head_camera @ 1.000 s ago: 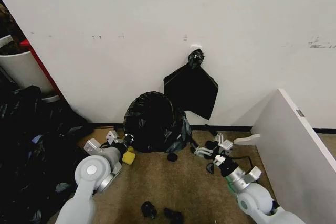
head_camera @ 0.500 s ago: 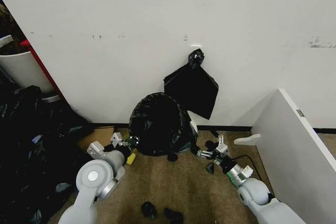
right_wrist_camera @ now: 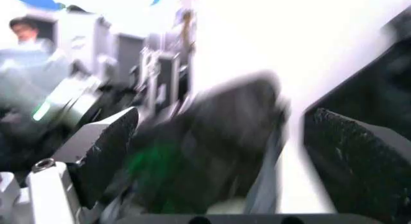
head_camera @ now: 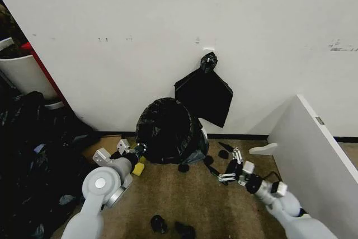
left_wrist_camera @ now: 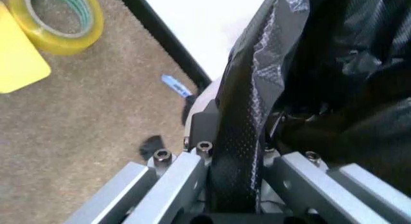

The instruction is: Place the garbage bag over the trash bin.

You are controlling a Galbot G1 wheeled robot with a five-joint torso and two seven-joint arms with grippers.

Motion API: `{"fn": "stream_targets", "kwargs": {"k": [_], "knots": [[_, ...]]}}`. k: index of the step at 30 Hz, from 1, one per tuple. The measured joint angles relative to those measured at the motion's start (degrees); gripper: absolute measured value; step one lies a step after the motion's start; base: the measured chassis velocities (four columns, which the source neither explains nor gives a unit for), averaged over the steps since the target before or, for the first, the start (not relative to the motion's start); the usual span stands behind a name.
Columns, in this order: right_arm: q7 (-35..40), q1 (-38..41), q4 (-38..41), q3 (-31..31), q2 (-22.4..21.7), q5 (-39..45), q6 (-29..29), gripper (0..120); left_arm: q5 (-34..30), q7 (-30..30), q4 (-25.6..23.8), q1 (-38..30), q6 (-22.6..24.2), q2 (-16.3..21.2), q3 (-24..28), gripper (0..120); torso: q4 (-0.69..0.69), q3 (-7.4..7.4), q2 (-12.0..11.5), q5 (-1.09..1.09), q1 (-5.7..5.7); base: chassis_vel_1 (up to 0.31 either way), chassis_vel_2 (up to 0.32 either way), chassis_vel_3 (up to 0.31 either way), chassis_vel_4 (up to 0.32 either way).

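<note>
The black, glossy garbage bag (head_camera: 169,130) stands as a rounded mound against the wall, draped over the trash bin, which is partly hidden beneath it. My left gripper (head_camera: 136,151) is low at the bag's left side. In the left wrist view this left gripper (left_wrist_camera: 234,132) is shut on a fold of the garbage bag (left_wrist_camera: 334,65). My right gripper (head_camera: 222,163) hovers well above the carpet to the right of the bag, apart from it and open. The right wrist view shows the right gripper (right_wrist_camera: 222,120) with its jaws spread wide and nothing held between them.
A flat black bag (head_camera: 204,94) hangs on the wall above. A white panel (head_camera: 319,155) slants at the right. Bulky black sacks (head_camera: 28,155) and a white cylinder (head_camera: 22,71) fill the left. A tape roll (left_wrist_camera: 61,17), a yellow block (head_camera: 138,167) and black scraps (head_camera: 159,223) lie on the carpet.
My right gripper has drawn back from the bag's right side. The bag has shifted slightly right. The left gripper stays at the bag's left edge.
</note>
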Motion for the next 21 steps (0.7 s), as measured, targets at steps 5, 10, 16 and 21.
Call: {"fn": "stream_targets", "kwargs": {"k": [5, 10, 16, 21], "knots": [[22.6, -1.8, 8.3, -0.8, 0.7, -12.5, -1.9, 100, 4.9, -1.1, 0.1, 1.2, 2.2, 1.3, 3.5, 1, 0.00, 0.00, 0.0, -0.01, 0.00, 0.000, 0.000, 0.000, 0.000], [48.2, -3.8, 18.5, -3.7, 2.1, -29.3, -10.5, 100, 10.3, -3.4, 2.4, 1.0, 8.0, 2.5, 5.9, 1, 0.01, 0.00, 0.0, -0.03, 0.00, 0.000, 0.000, 0.000, 0.000], [53.2, -4.8, 21.4, -4.7, 2.6, -32.1, -11.7, 100, 15.2, -3.5, 7.6, -0.2, 9.3, 1.9, 7.3, 1, 0.01, 0.00, 0.0, 0.01, 0.00, 0.000, 0.000, 0.000, 0.000], [54.2, -5.1, 21.4, -4.6, 2.6, -32.2, -11.8, 100, 15.1, -3.5, 8.5, -0.3, 9.6, 0.8, 7.4, 2, 0.01, -0.01, 0.0, 0.04, 0.00, 0.000, 0.000, 0.000, 0.000]]}}
